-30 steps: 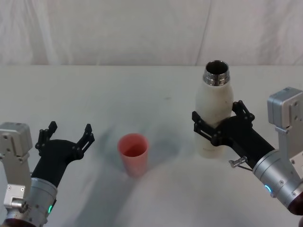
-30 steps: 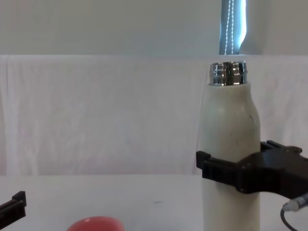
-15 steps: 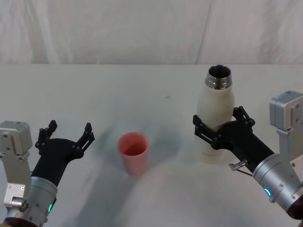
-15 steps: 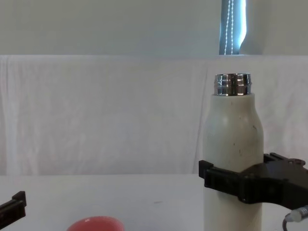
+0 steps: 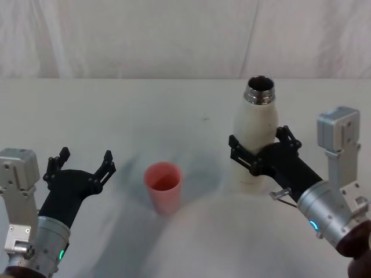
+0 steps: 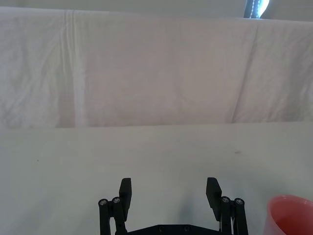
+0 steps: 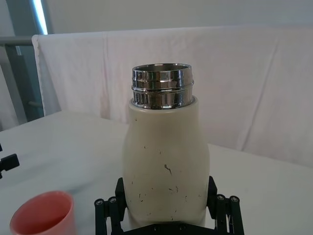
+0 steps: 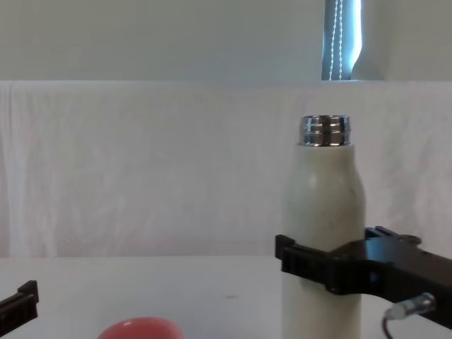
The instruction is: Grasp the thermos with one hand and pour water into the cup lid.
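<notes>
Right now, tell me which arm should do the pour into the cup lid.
The right. Its end effector is already clamped around the thermos, which stands upright with its neck open, to the right of the cup lid. The left end effector sits open, left of the cup lid, holding nothing.

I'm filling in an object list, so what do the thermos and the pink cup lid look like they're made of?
The thermos, held in the right pincer: its neck is shiny, mirror-like and threaded, probably stainless steel; the body has a matte cream coating with dark specks, likely paint over metal, though that can't be confirmed. The cup lid: smooth, evenly pink-red, with a rounded rim, which suggests moulded plastic.
</notes>
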Motion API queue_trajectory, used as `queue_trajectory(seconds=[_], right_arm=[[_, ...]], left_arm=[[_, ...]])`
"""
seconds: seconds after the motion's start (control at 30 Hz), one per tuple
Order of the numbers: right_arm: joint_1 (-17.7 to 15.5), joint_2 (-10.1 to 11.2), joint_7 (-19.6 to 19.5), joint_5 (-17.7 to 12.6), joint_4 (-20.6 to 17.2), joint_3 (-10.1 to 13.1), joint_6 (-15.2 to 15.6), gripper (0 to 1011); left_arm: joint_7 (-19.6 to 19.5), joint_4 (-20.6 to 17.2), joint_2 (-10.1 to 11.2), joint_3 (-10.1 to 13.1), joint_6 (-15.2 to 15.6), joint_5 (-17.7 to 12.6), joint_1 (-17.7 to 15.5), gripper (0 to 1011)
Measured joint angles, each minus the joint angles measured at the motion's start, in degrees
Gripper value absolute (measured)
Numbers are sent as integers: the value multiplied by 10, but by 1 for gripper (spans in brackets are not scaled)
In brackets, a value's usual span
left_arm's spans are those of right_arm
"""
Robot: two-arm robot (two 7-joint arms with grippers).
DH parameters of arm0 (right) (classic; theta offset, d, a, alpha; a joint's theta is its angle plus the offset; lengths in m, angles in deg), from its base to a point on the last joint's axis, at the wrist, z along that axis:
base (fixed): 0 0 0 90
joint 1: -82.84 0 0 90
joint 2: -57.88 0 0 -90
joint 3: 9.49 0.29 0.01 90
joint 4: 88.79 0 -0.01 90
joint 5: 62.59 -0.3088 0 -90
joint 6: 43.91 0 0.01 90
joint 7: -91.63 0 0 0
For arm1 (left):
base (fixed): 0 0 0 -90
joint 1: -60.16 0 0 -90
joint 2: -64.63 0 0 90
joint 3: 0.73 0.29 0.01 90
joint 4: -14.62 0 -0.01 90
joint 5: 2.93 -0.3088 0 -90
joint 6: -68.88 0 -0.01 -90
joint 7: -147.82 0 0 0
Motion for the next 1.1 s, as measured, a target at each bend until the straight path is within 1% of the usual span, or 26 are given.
queue_trajectory(seconds=[0.17, 0.23, 0.4, 0.43, 0.6, 1.1], right_arm=[[21, -8, -2, 4, 22, -11, 0, 960], [31, -11, -4, 11, 32, -17, -1, 960], [51, -19, -6, 24, 54, -28, -13, 960], [51, -19, -6, 24, 54, -28, -13, 960], [71, -29, -5, 29, 84, -33, -24, 960], [108, -48, -2, 32, 131, -38, -34, 960]], left_arm=[[0, 0, 0, 0, 0, 0, 0, 1001], [0, 0, 0, 0, 0, 0, 0, 1001], [0, 0, 0, 0, 0, 0, 0, 1001], [0, 0, 0, 0, 0, 0, 0, 1001], [0, 0, 0, 0, 0, 0, 0, 1001], [0, 0, 0, 0, 0, 0, 0, 1001]])
